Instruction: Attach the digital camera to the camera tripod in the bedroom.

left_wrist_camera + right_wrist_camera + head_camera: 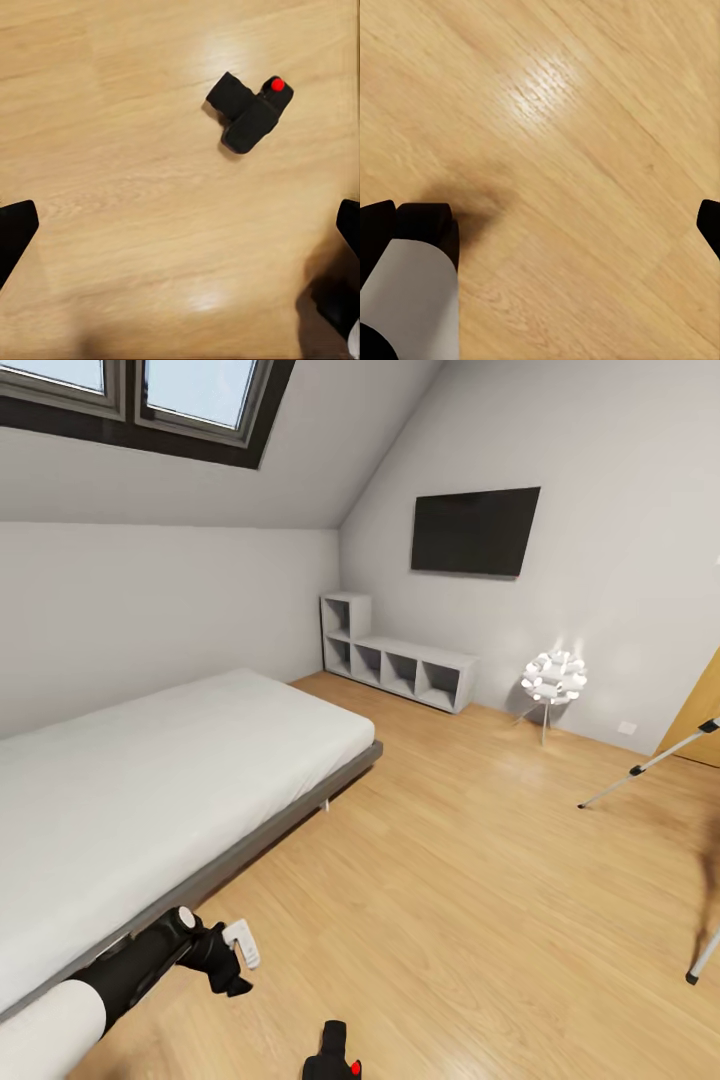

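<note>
**Camera on the floor, tripod off to the right**

Nearest the head camera, the digital camera [336, 1055] lies on the light wood floor [470, 880] at the bottom of the frame, its red button [355, 1067] showing. From the left wrist, the same camera [249, 111] sits on the planks ahead of the left fingers [16, 231], well apart from them and nearer the one tipped at the far edge of that picture than the other. Those fingers are spread wide, with only bare floor between the tips. The left gripper [232, 958] hangs just beside the grey bed frame [270, 840], apart from the camera.

The right fingers [375, 225] are likewise spread wide over bare floor [570, 150], holding nothing; a white and black arm segment [416, 292] shows beside one of them.

Two silver legs of the camera tripod [650, 765] reach in from the right, black feet on the floor. Beyond stand the white bed [150, 780], cube shelves [395, 660], a lamp [552, 680] and a wall television [475, 530].
</note>
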Available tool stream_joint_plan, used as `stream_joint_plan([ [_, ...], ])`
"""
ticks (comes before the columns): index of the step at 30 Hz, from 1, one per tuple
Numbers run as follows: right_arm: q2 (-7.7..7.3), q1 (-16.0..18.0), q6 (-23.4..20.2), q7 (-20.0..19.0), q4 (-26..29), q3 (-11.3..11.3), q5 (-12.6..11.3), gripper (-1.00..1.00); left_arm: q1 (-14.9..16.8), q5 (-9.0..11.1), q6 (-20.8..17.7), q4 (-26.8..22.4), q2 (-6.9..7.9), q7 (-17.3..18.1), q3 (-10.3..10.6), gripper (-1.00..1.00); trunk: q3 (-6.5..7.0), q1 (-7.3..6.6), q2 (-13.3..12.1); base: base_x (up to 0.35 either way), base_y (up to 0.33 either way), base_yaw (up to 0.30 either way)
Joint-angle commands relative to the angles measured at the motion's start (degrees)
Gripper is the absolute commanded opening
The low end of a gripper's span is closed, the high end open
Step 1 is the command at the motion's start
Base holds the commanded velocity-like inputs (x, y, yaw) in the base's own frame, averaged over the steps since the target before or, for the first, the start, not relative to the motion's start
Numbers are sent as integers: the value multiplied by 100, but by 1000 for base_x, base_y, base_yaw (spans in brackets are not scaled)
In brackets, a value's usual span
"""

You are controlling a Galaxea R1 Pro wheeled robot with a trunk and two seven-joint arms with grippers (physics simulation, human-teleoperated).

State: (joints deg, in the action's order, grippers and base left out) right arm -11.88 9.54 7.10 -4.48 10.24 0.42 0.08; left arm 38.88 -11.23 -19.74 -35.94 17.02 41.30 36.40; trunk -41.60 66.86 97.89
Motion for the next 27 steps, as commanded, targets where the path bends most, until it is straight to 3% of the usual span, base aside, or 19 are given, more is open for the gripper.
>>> stream_joint_plan([
  [1,-3,3,20,-18,-5,2,1,100,22,-90,-21,-10,-1,77,23,100,-5,-1,3,0,0,0],
  [11,-6,7,20,-18,2,-5,-6,100,88,-448,2,1,-20,523,168,100,-5,-1,3,0,0,0],
  [14,-5,16,20,-23,7,-8,-7,100,97,-780,-1,0,-70,772,314,100,-5,-1,3,0,0,0],
  [20,11,45,-22,-43,99,-7,-1,100,114,-1541,-12,-1,-343,1215,426,100,-5,-1,3,0,0,0],
  [27,18,89,-239,-57,367,-7,0,100,126,-1895,-150,-1,-554,1594,466,100,-5,-1,3,0,0,0],
])
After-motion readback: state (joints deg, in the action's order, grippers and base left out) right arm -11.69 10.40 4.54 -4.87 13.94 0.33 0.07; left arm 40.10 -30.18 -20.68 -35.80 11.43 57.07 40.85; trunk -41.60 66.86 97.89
